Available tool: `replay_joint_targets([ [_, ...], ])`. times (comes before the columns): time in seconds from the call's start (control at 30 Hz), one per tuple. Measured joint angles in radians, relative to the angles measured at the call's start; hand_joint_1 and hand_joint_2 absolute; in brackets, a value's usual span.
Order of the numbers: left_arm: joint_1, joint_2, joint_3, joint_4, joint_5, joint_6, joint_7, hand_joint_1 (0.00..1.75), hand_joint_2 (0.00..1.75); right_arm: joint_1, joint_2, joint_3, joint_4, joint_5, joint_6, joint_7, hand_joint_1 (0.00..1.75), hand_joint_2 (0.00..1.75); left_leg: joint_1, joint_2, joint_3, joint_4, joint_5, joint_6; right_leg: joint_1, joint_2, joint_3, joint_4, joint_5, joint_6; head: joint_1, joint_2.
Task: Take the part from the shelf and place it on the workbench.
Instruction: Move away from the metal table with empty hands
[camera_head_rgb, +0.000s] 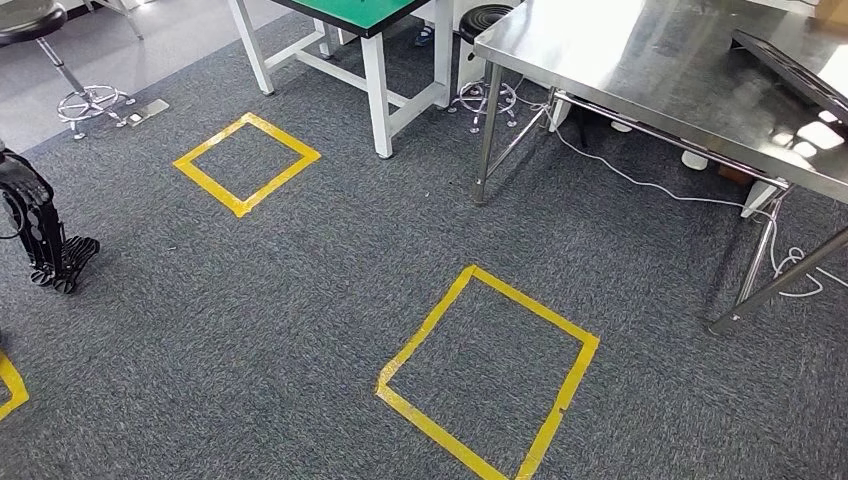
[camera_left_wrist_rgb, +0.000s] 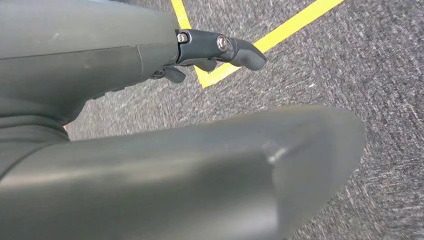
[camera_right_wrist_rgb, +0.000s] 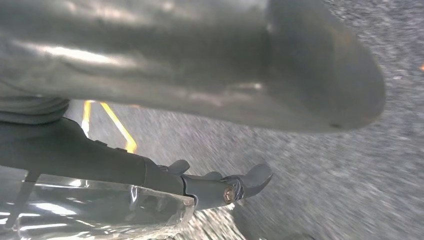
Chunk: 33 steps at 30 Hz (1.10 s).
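Grey carpet (camera_head_rgb: 300, 300) with yellow tape squares (camera_head_rgb: 488, 372) runs up to the steel workbench (camera_head_rgb: 640, 70) at upper right. The left hand (camera_head_rgb: 48, 250) hangs low, fingers apart, holding nothing. The right hand (camera_right_wrist_rgb: 165, 175) clasps the part (camera_right_wrist_rgb: 100, 210), a clear bag, against its fingers

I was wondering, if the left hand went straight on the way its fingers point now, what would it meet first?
The left hand hangs with its fingers pointing down, so it would probably meet the grey carpet first. Nothing shows between fingertips and floor, though depth is hard to judge.
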<state>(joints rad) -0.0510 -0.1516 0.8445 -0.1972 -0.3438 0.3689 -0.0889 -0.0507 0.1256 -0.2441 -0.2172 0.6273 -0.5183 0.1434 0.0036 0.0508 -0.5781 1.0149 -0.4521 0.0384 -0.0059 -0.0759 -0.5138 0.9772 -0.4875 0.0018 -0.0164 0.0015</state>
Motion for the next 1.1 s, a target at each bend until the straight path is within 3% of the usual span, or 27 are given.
replay_joint_targets([
  [0.2, 0.0, -0.001, 0.001, 0.0, 0.001, 0.001, 0.0, 0.0, 0.0, -0.001, 0.0, 0.001, 0.0, 0.002, 0.0, 0.0, 0.0, 0.0, 0.0, -0.002, -0.001, 0.001, -0.001, 0.002, -0.003, -0.001, 0.0, 0.0, -0.001, 0.001, -0.001, 0.0],
  [0.27, 0.0, -0.003, 0.005, 0.0, 0.005, 0.003, 0.0, 0.0, 0.0, -0.005, 0.0, 0.01, 0.001, 0.011, -0.001, 0.001, 0.0, 0.0, -0.002, -0.01, -0.002, 0.001, -0.002, 0.006, -0.004, -0.01, 0.003, -0.003, -0.001, 0.006, -0.002, 0.0],
  [0.3, 0.001, -0.007, 0.012, 0.0, 0.011, 0.006, -0.003, 0.0, 0.0, -0.009, 0.0, 0.023, 0.002, 0.024, -0.002, 0.005, 0.0, 0.0, -0.001, -0.022, 0.003, -0.011, 0.006, 0.014, -0.005, 0.005, -0.009, 0.026, -0.019, 0.008, -0.001, 0.0],
  [0.33, 0.003, -0.013, 0.022, 0.0, 0.02, 0.009, -0.008, 0.0, 0.0, -0.012, 0.0, 0.041, 0.003, 0.039, 0.0, 0.011, 0.0, 0.0, 0.0, -0.045, 0.008, -0.022, 0.014, 0.021, -0.006, 0.023, -0.05, 0.107, -0.052, 0.011, 0.001, 0.0],
  [0.4, 0.006, -0.027, 0.045, 0.0, 0.041, 0.019, -0.019, 0.0, 0.0, -0.016, 0.0, 0.069, 0.007, 0.052, 0.002, 0.021, 0.0, 0.0, 0.005, -0.102, 0.019, -0.041, 0.028, 0.03, -0.015, 0.074, -0.091, 0.173, -0.069, 0.031, 0.004, 0.0],
  [0.43, 0.006, -0.031, 0.054, 0.0, 0.049, 0.024, -0.023, 0.0, 0.0, -0.016, 0.0, 0.074, 0.009, 0.05, 0.002, 0.021, 0.0, 0.0, 0.004, -0.124, 0.018, -0.039, 0.027, 0.027, -0.022, 0.092, -0.085, 0.146, -0.05, 0.043, 0.004, 0.0],
  [0.47, 0.006, -0.033, 0.059, 0.0, 0.054, 0.03, -0.022, 0.0, 0.0, -0.016, 0.001, 0.074, 0.01, 0.045, -0.001, 0.016, 0.0, 0.0, 0.001, -0.139, 0.018, -0.034, 0.024, 0.021, -0.024, 0.107, -0.052, 0.064, -0.013, 0.05, 0.004, 0.0],
  [0.53, 0.006, -0.034, 0.066, 0.0, 0.06, 0.041, -0.017, 0.0, 0.0, -0.016, 0.002, 0.074, 0.01, 0.044, -0.009, 0.0, 0.0, 0.0, -0.002, -0.154, 0.013, -0.026, 0.017, 0.009, -0.025, 0.124, -0.025, 0.0, 0.011, 0.042, 0.002, 0.0],
  [0.6, 0.008, -0.034, 0.074, 0.0, 0.062, 0.052, -0.007, 0.0, 0.0, -0.017, 0.006, 0.074, 0.01, 0.042, -0.018, -0.02, 0.0, 0.0, 0.0, -0.164, 0.01, -0.022, 0.014, -0.003, -0.025, 0.112, -0.018, -0.002, 0.015, 0.027, 0.001, 0.0],
  [0.63, 0.01, -0.034, 0.078, 0.0, 0.062, 0.057, 0.0, 0.0, 0.0, -0.018, 0.009, 0.074, 0.01, 0.033, -0.022, -0.034, 0.0, 0.0, 0.002, -0.155, 0.007, -0.014, 0.008, -0.007, -0.028, 0.105, -0.014, -0.003, 0.016, 0.02, 0.001, 0.0],
  [0.7, 0.01, -0.034, 0.084, 0.0, 0.058, 0.065, 0.011, 0.0, 0.0, -0.017, 0.016, 0.068, 0.01, -0.003, -0.026, -0.072, 0.0, 0.0, 0.005, -0.111, -0.021, 0.053, -0.031, -0.017, -0.033, 0.088, -0.005, -0.005, 0.017, 0.005, -0.004, 0.0],
  [0.77, 0.008, -0.034, 0.086, 0.0, 0.053, 0.069, 0.017, 0.0, 0.0, -0.017, 0.02, 0.052, 0.01, -0.045, -0.028, -0.112, 0.0, 0.0, 0.009, -0.07, -0.088, 0.187, -0.098, -0.026, -0.026, 0.068, -0.001, -0.005, 0.012, -0.006, -0.009, 0.0],
  [0.8, 0.007, -0.034, 0.086, 0.0, 0.051, 0.069, 0.018, 0.0, 0.0, -0.017, 0.021, 0.044, 0.01, -0.058, -0.029, -0.126, 0.0, 0.0, 0.012, -0.063, -0.122, 0.249, -0.121, -0.03, -0.023, 0.057, 0.0, -0.005, 0.01, -0.009, -0.009, 0.0],
  [0.83, 0.007, -0.034, 0.087, 0.0, 0.05, 0.069, 0.018, 0.0, 0.0, -0.018, 0.022, 0.039, 0.01, -0.063, -0.03, -0.135, 0.0, 0.0, 0.015, -0.058, -0.141, 0.28, -0.124, -0.032, -0.022, 0.047, 0.002, -0.005, 0.008, -0.01, -0.009, 0.0],
  [0.87, 0.007, -0.034, 0.087, 0.0, 0.05, 0.07, 0.019, 0.0, 0.0, -0.02, 0.023, 0.034, 0.01, -0.065, -0.03, -0.141, 0.0, 0.0, 0.017, -0.054, -0.139, 0.269, -0.106, -0.033, -0.02, 0.038, 0.004, -0.004, 0.005, -0.011, -0.009, 0.0],
  [0.9, 0.007, -0.034, 0.087, 0.0, 0.05, 0.07, 0.019, 0.0, 0.0, -0.022, 0.024, 0.032, 0.01, -0.065, -0.031, -0.143, 0.0, 0.0, 0.018, -0.047, -0.114, 0.215, -0.071, -0.031, -0.02, 0.03, 0.007, -0.005, 0.002, -0.01, -0.009, 0.0],
  [0.97, 0.006, -0.033, 0.087, 0.0, 0.049, 0.069, 0.018, 0.0, 0.0, -0.025, 0.027, 0.026, 0.01, -0.065, -0.031, -0.148, 0.0, 0.0, 0.015, -0.015, -0.041, 0.073, -0.005, -0.023, -0.015, 0.017, 0.016, -0.005, -0.005, -0.003, -0.009, 0.0],
  [1.03, 0.003, -0.033, 0.087, -0.001, 0.05, 0.064, 0.011, 0.0, 0.0, -0.029, 0.029, 0.024, 0.01, -0.062, -0.031, -0.152, 0.0, 0.0, 0.006, 0.005, -0.007, 0.006, 0.013, -0.013, -0.009, 0.006, 0.021, -0.005, -0.011, 0.007, -0.007, 0.0],
  [1.1, 0.002, -0.033, 0.088, -0.001, 0.056, 0.051, -0.004, 0.0, 0.0, -0.032, 0.031, 0.019, 0.01, -0.072, -0.031, -0.154, 0.0, 0.0, -0.002, -0.009, -0.008, -0.003, 0.012, -0.003, -0.006, -0.009, 0.025, -0.011, -0.013, 0.017, -0.006, 0.0],
])
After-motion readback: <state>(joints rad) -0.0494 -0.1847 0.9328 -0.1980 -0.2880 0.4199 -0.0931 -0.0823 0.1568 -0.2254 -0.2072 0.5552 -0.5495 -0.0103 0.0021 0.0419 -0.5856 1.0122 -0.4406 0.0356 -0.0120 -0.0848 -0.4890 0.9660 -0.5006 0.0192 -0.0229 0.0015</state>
